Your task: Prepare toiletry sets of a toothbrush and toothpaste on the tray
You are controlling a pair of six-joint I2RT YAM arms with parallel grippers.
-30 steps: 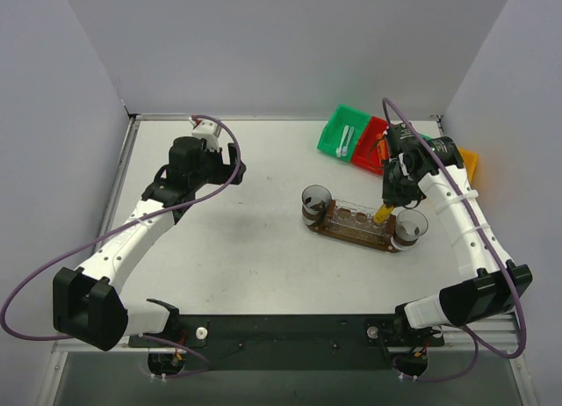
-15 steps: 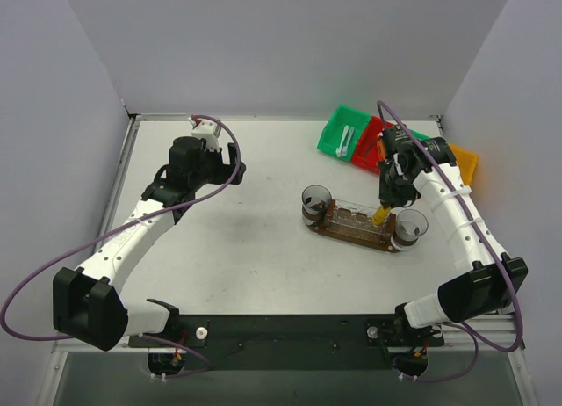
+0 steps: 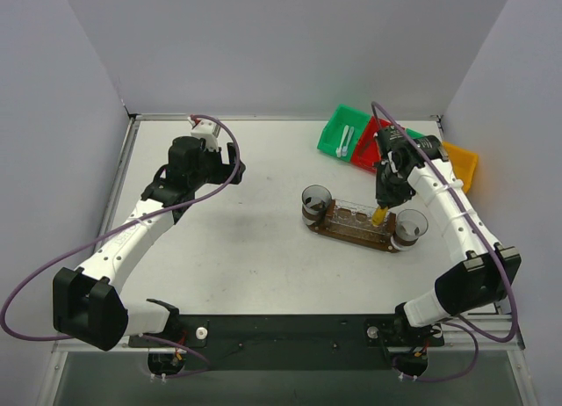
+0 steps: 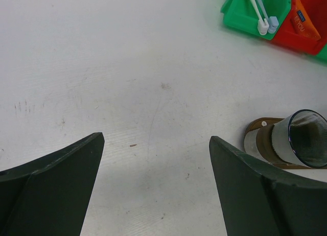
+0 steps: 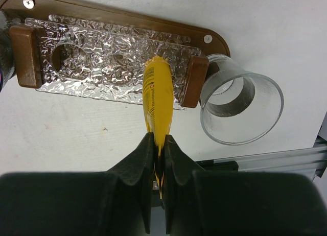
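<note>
The right tool is closed tightly on the flat crimped end of a yellow toothpaste tube. The long axis of the tube continues the line of the fingers, and its thicker end points away from the tool, down to the tray. From above the tube hangs nearly upright over the right end of the tray. I cannot tell if it touches there. A line of small print and a red mark run along the tube, but they are too small to read. The dark wooden tray lies in the right half of the desk, with its long axis slanting a little toward the near right corner. It carries a clear crinkled insert with round holes, and one clear cup stands at its right end, another cup at its left end. In the far right corner, white toothbrushes lie in a green bin beside a red bin. The left tool stands wide and holds nothing, above the bare desk near the far left corner.
</note>
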